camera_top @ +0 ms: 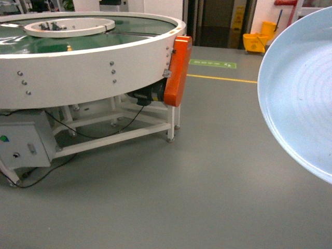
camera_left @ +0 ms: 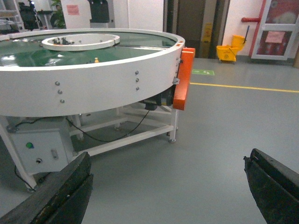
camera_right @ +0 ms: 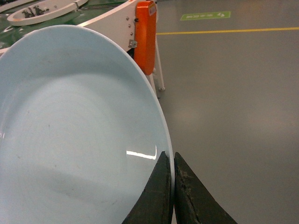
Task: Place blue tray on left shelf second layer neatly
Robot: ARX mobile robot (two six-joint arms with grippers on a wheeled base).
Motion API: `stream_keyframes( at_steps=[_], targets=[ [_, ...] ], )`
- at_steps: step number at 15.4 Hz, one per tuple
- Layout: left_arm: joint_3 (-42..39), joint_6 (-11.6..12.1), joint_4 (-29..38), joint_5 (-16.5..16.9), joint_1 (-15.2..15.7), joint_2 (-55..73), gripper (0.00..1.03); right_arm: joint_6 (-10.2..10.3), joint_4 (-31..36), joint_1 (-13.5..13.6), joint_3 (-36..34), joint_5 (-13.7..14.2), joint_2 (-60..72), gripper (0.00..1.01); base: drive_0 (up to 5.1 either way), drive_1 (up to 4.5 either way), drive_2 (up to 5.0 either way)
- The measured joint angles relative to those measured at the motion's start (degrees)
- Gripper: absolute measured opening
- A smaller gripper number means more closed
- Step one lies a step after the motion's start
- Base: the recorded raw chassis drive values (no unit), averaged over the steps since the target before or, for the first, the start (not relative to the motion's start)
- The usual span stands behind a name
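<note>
A grey floor (camera_top: 207,181) carries the round white conveyor table (camera_top: 88,67).

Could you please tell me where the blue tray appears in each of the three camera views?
Head: the blue tray fills the right edge, cut off by the frame.
Left wrist: not in view.
Right wrist: it fills the left half, its rim pinched in the right claw.
Shared landmark: the orange guard on the round white conveyor.

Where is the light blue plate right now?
The blue tray is up in the air at the head view's right edge, pinched by its rim in the right gripper, over the grey floor beside the round white conveyor table.
</note>
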Motion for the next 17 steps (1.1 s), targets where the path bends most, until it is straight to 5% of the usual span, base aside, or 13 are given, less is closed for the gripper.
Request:
stream_keyframes(
  at_steps=[13,17],
  targets=[
    [0.00,-0.02,0.11,-0.09,-0.04,0.00,0.98,0.00,-0.04,0.04,0.00,-0.11,-0.11,0.02,-1.6,-1.60,-1.6],
    [0.00,0.00,0.09,-0.11,-0.04,0.00,0.98,0.00,0.00,0.02,0.00,-0.07,-0.09,0.02,1.0,-0.36,-6.8]
  ],
)
